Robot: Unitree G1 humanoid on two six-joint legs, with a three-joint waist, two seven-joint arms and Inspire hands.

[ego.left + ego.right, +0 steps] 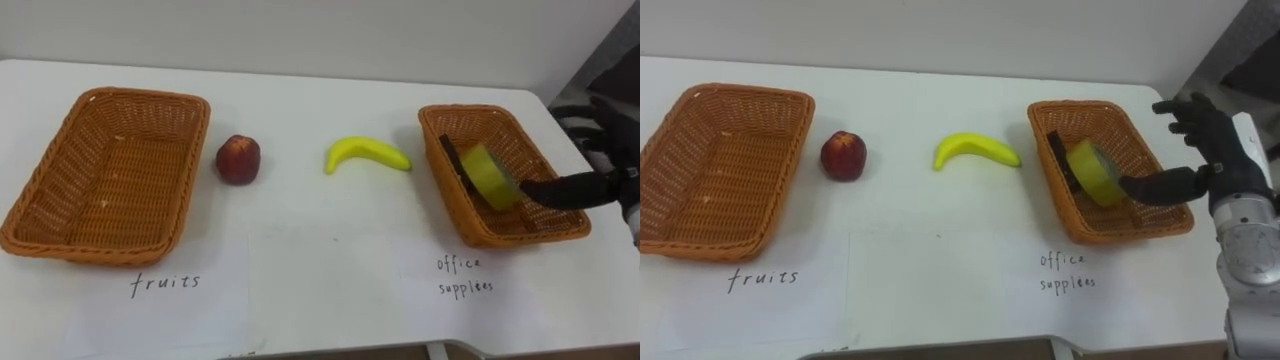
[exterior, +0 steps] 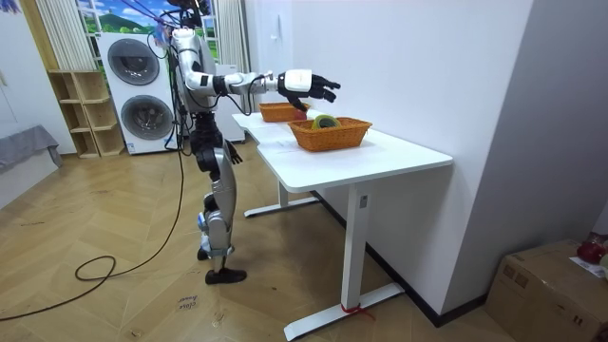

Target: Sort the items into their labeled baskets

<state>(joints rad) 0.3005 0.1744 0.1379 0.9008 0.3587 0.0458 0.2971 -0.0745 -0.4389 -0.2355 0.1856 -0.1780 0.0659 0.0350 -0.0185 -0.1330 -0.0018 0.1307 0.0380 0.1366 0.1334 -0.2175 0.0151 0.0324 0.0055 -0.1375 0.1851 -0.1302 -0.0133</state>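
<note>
Paper labels (image 1: 165, 283), two handwritten sheets, are lying nearest on the smooth white tabletop (image 1: 300, 90), each before one of two rectangular woven wicker baskets (image 1: 60, 215). One round red peach (image 1: 238, 158) and one curved yellow banana (image 1: 366, 153) are resting on the tabletop between the baskets, while one yellow-green tape roll (image 1: 490, 175) is leaning in the right basket (image 1: 530, 235) against one flat dark item (image 1: 452, 155). The right robot hand (image 1: 1218, 138) is hovering over that basket's right rim, fingers spread apart, gripping nothing.

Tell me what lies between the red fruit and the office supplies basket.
A yellow banana lies there, apart from both the red fruit and the office supplies basket; both eye views show it.
</note>
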